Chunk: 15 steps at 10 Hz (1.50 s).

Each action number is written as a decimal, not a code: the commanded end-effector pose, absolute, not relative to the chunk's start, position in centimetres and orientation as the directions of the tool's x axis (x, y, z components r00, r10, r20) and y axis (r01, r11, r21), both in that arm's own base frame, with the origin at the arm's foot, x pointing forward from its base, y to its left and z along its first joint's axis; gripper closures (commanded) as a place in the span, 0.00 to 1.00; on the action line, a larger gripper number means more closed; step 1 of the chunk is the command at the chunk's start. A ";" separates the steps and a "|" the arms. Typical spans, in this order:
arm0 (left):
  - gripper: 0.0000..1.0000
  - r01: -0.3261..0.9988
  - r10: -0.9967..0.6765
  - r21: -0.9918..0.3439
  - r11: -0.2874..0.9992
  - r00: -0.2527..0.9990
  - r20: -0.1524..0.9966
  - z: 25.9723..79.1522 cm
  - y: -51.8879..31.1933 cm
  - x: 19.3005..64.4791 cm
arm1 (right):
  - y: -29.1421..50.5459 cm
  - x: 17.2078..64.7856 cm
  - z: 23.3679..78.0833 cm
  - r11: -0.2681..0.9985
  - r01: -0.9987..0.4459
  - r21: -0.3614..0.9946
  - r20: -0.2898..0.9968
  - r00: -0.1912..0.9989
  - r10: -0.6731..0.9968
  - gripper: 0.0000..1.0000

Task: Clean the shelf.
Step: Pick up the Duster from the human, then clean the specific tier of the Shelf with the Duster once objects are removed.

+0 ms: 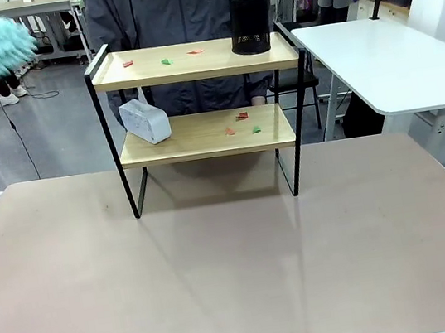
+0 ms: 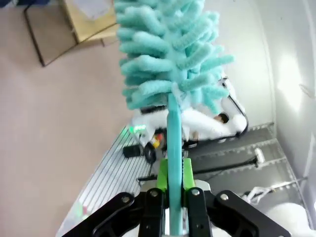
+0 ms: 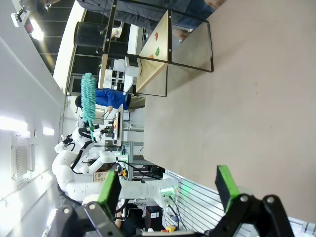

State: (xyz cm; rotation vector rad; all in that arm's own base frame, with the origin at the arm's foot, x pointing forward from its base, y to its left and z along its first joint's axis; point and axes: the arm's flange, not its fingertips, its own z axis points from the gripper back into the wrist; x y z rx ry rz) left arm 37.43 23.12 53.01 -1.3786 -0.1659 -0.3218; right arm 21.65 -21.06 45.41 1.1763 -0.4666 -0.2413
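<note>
Watching from my station, I saw the left gripper (image 2: 174, 178) clenched on the teal handle of a fluffy duster (image 2: 168, 54); the handle ran straight up between the two green pads, and the shaggy head spread out above them. In the front view the duster's head hung at the upper left, raised and well apart from the shelf (image 1: 193, 135); no part of it touched the boards.

The shelf stood on the far middle of the brown table (image 1: 240, 281), with a person (image 1: 174, 10) in a grey jacket just behind it. On its top board a black mesh cup (image 1: 251, 21) sat at the right end; small red and green paper scraps (image 1: 163, 60) lay along the left and middle. On the lower board a white boxy device (image 1: 144, 121) rested at the left end, tilted; more red and green scraps (image 1: 241, 117) lay toward the right.

The right gripper (image 3: 168, 183) was released, its jaws standing wide with nothing between them, above the bare tabletop; its camera showed the shelf sideways at the far end, and the duster upright in the other arm's grasp farther off. A white table (image 1: 391, 57) stood beyond, to the right.
</note>
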 end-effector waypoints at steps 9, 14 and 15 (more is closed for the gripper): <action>1.00 0.169 -0.184 -0.937 0.307 0.976 0.116 47.4 26.6 37.6 | -21.1 21.7 45.5 0.372 -0.090 0.924 0.252 0.875 -0.413 0.00; 1.00 0.169 -0.184 -0.937 0.307 0.976 0.116 47.4 26.6 37.6 | -21.1 21.7 45.5 0.372 -0.090 0.924 0.252 0.875 -0.413 0.00; 1.00 0.169 -0.184 -0.937 0.307 0.976 0.116 47.4 26.6 37.6 | -21.1 21.7 45.5 0.372 -0.090 0.924 0.252 0.875 -0.413 0.00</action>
